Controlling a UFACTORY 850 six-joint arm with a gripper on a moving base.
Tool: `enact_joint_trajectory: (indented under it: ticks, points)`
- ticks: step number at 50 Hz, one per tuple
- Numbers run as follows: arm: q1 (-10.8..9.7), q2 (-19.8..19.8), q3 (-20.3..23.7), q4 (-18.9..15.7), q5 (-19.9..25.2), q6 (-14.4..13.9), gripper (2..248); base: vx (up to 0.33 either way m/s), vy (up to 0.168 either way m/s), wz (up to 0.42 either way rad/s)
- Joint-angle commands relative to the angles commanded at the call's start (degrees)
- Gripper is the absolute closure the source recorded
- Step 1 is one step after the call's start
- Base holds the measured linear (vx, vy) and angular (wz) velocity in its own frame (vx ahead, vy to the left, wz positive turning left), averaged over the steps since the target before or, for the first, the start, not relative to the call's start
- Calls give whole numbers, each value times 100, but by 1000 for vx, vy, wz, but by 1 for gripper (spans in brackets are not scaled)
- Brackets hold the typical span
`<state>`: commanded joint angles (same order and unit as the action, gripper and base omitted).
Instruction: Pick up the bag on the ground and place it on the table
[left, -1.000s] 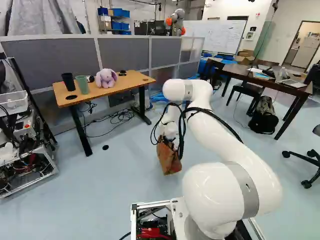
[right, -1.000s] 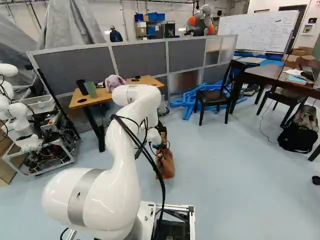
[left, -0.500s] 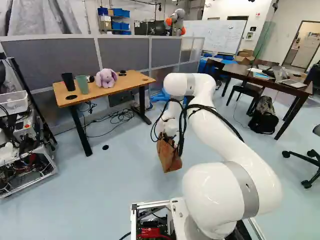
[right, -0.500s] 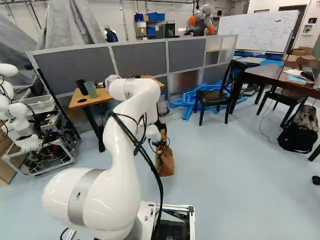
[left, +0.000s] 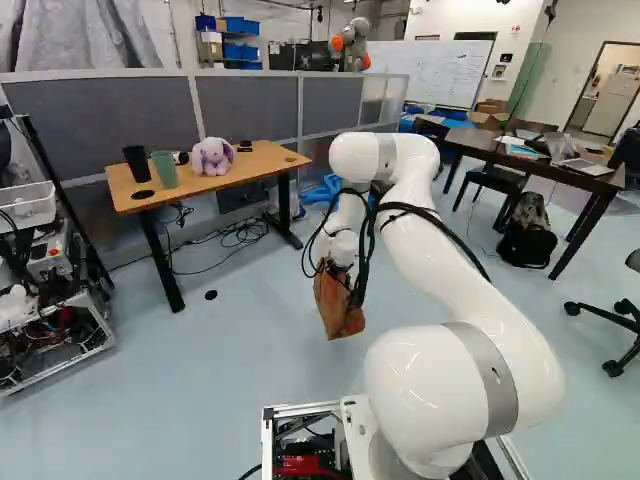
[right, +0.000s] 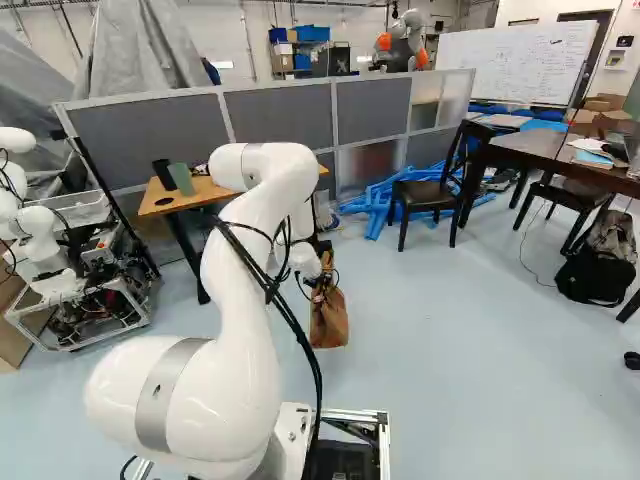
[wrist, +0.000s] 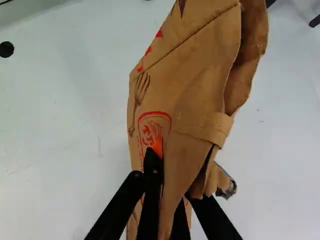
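One brown paper bag (wrist: 195, 85), red-printed, hangs clamped between both fingers (wrist: 153, 167) of the black gripper (right: 320, 288); one wooden-topped rectangular table (left: 262, 160), bearing a purple plush rabbit (left: 212, 158).

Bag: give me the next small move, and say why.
I'd probably raise the bag straight up before swinging it toward the wooden table: the pincer has it pinched between both fingers, but it appears to hang well below the height of that table's top.

We could pass over the floor (left: 235, 350) toward the wooden table (left: 262, 161); on it, 1 black cup (left: 134, 165), 1 green cup (left: 164, 170) and 1 plush rabbit (left: 212, 157) block us.
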<state>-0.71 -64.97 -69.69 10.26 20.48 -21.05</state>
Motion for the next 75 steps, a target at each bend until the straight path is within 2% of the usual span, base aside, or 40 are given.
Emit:
enact_joint_trajectory:
  ticks: [51, 75]
  points:
    - [0, 1034, 729, 0, -6, 0, 229, 0, 0, 0]
    - [0, 1517, 1037, 85, -222, 0, 229, 0, 0, 0]
